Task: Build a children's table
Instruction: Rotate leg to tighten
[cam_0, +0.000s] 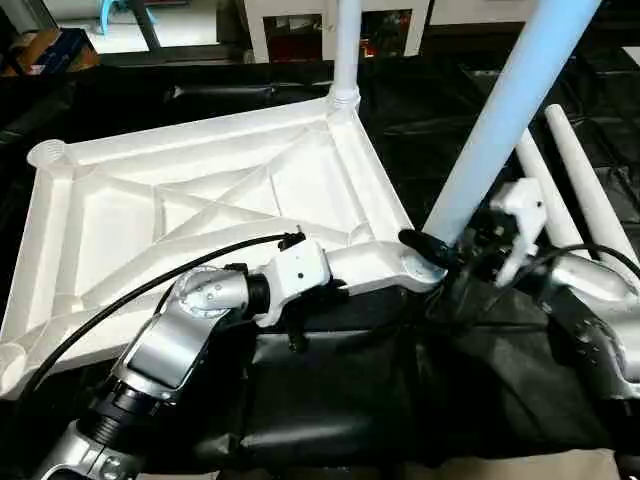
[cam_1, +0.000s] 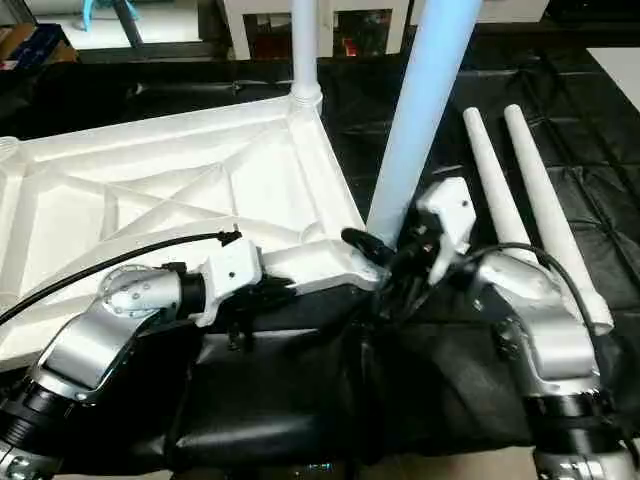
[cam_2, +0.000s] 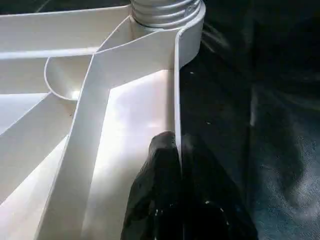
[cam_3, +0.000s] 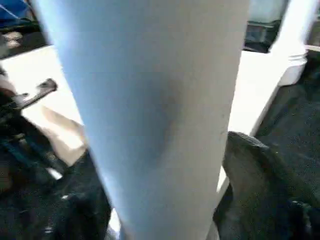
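Note:
The children's table top (cam_0: 200, 200) lies upside down on black cloth, its X-ribbed underside facing up. One white leg (cam_0: 346, 50) stands in the far corner socket. A second leg (cam_0: 510, 110) rises at a lean from the near right corner socket (cam_0: 418, 267). My right gripper (cam_0: 445, 250) is open, its fingers (cam_3: 250, 165) standing on either side of this leg's base with a thin gap showing. My left gripper (cam_2: 179, 150) is shut on the table top's near rim, a little left of that corner. Two loose legs (cam_1: 530, 190) lie side by side on the cloth to the right.
The black cloth (cam_0: 330, 400) covers the work surface and bunches under my forearms. A black cable (cam_0: 120, 300) runs from my left wrist across the table top. White furniture (cam_0: 300, 20) and boxes stand beyond the far edge.

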